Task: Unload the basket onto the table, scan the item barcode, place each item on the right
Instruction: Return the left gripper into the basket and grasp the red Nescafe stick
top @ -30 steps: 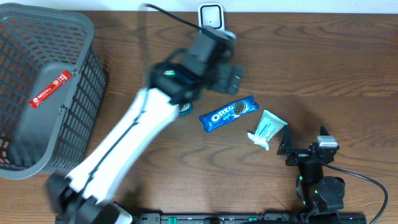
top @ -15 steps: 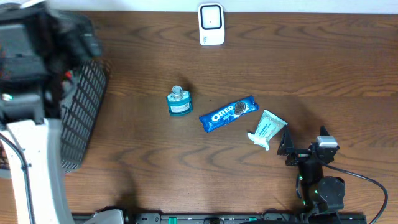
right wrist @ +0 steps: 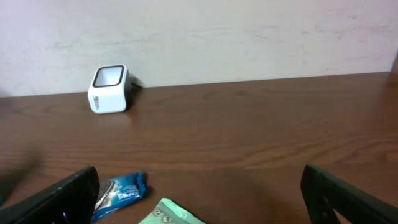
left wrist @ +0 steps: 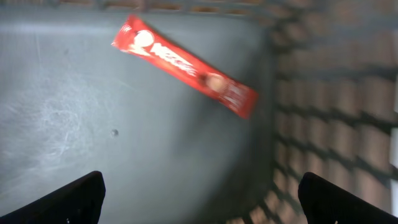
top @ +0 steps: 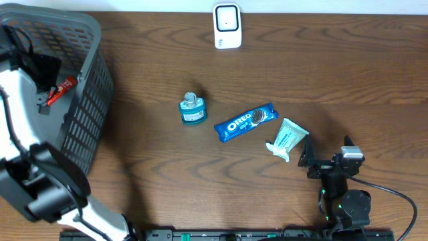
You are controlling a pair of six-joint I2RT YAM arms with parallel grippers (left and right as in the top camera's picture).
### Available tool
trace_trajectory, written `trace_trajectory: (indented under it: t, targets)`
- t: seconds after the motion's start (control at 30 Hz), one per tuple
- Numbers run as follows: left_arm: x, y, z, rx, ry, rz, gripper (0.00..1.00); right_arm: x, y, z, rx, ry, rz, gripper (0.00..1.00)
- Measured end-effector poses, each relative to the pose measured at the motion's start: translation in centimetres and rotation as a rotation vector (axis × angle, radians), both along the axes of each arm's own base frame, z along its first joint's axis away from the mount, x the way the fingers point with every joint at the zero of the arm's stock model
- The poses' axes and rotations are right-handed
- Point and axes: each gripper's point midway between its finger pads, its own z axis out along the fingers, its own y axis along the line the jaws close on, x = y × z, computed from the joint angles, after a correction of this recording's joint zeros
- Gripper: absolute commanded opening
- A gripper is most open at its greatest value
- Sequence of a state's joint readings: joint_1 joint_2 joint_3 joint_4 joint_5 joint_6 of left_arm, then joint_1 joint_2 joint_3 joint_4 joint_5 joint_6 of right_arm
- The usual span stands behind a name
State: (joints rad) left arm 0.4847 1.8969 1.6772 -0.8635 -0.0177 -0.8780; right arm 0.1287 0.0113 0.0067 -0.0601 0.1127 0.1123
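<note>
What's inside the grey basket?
A red snack bar lies on the basket's floor. The left arm reaching in hides part of the floor from above.

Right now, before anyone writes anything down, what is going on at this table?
The left arm hangs over the grey basket, jaws open and empty, above a red snack bar lying on the basket floor. The right arm sits at the near edge of the table, jaws open, holding nothing. A blue bottle, an Oreo pack and a green-and-white packet lie on the table in front of the white scanner; none is at the scanner yet.
</note>
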Motion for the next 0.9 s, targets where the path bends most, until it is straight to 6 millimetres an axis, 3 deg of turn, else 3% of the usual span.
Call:
trace_trajectory:
  t: [0.07,0.2,0.5,0.9]
  targets:
    - [0.3,0.8,-2.0,-0.001,0.023,0.06,0.99,0.0,0.0,0.0,0.0,0.0,0.0,0.99]
    - [0.9,2.2,-4.0,0.026,0.032,0.151,0.99,0.0,0.0,0.0,0.0,0.0,0.0,0.99]
    - [1.2,4.1,-5.4,0.08,0.023,0.275,0.98,0.0,0.0,0.0,0.0,0.0,0.0,0.99]
    - [1.6,4.8,-9.0,0.086,0.059,0.303,0.98,0.0,0.0,0.0,0.0,0.0,0.0,0.99]
